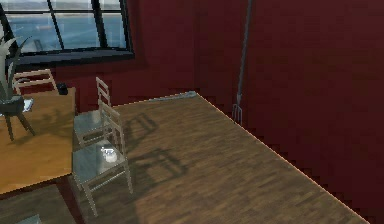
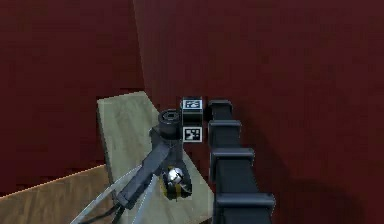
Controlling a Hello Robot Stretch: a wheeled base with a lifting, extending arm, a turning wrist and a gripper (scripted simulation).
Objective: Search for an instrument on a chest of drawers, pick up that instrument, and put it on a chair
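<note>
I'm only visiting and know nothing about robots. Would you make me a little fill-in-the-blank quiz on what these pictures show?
1. The room's walls are dark ____.
2. The pale chairs stand along the edge of a wooden ____.
3. Daylight comes through a dark-framed ____ at the forward view's upper left.

Missing words: red; table; window.
</note>
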